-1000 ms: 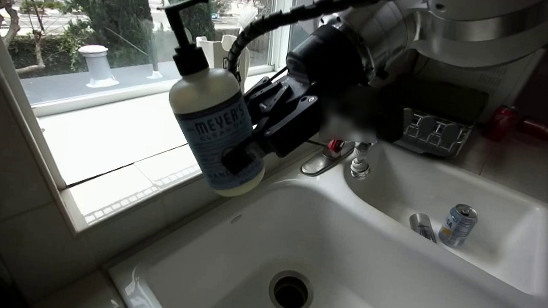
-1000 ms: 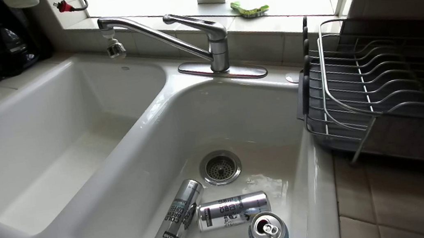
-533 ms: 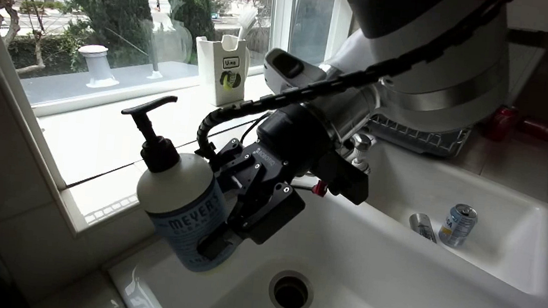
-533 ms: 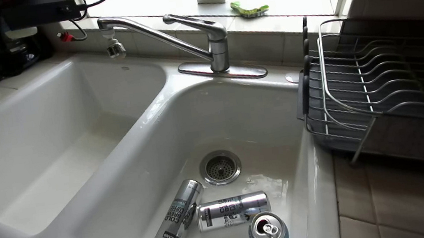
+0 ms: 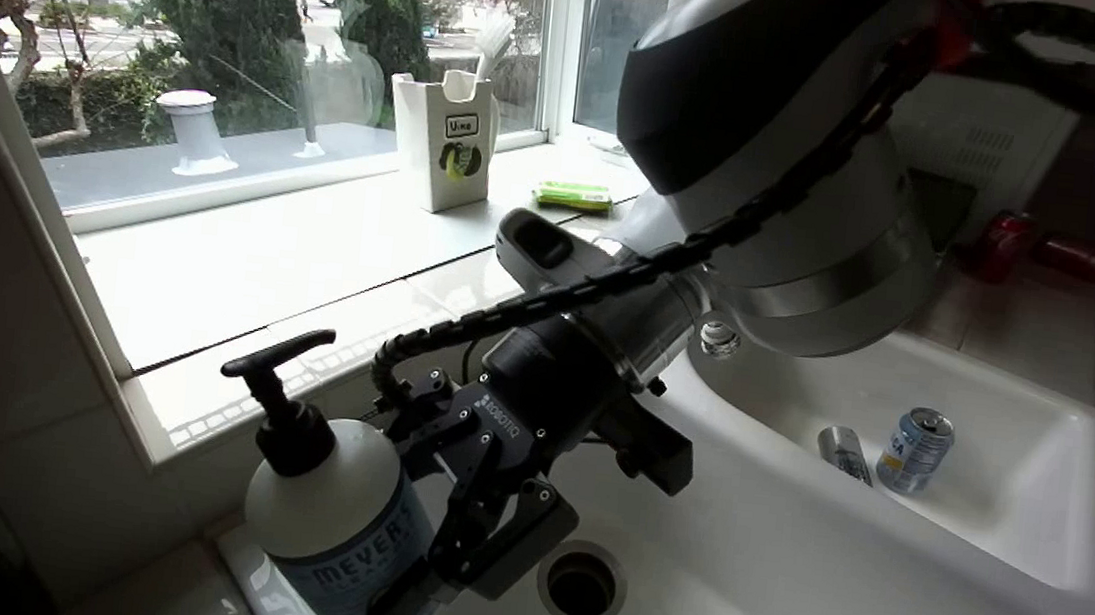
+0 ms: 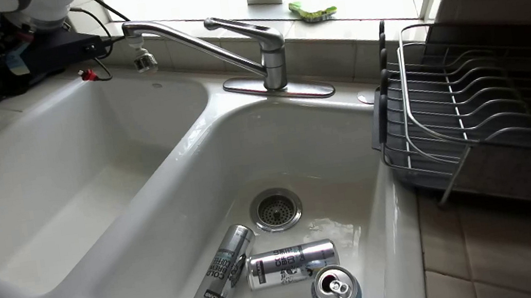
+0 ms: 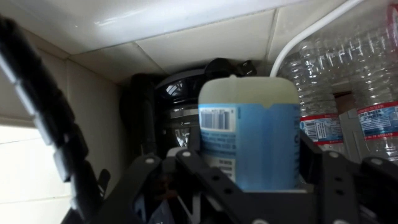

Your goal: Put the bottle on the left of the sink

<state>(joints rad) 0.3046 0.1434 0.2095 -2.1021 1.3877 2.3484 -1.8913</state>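
Wrist view shows me the hand (image 7: 250, 146) clasping Meyer's pump bottle (image 7: 248, 133) around its label (image 7: 267, 149), at the left end of the sink (image 7: 149, 18), likely so it lands upright on the bench (image 7: 202, 40).

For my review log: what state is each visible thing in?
Soap bottle: held, pump upward
Gripper: closed on soap bottle
Blue can: upright, opened
Silver cans: lying on their sides
Sink: one basin holding these cans
Faucet: no water running
Red cans: one upright, one lying
Jug: upright
Coffee pot: fill level unclear
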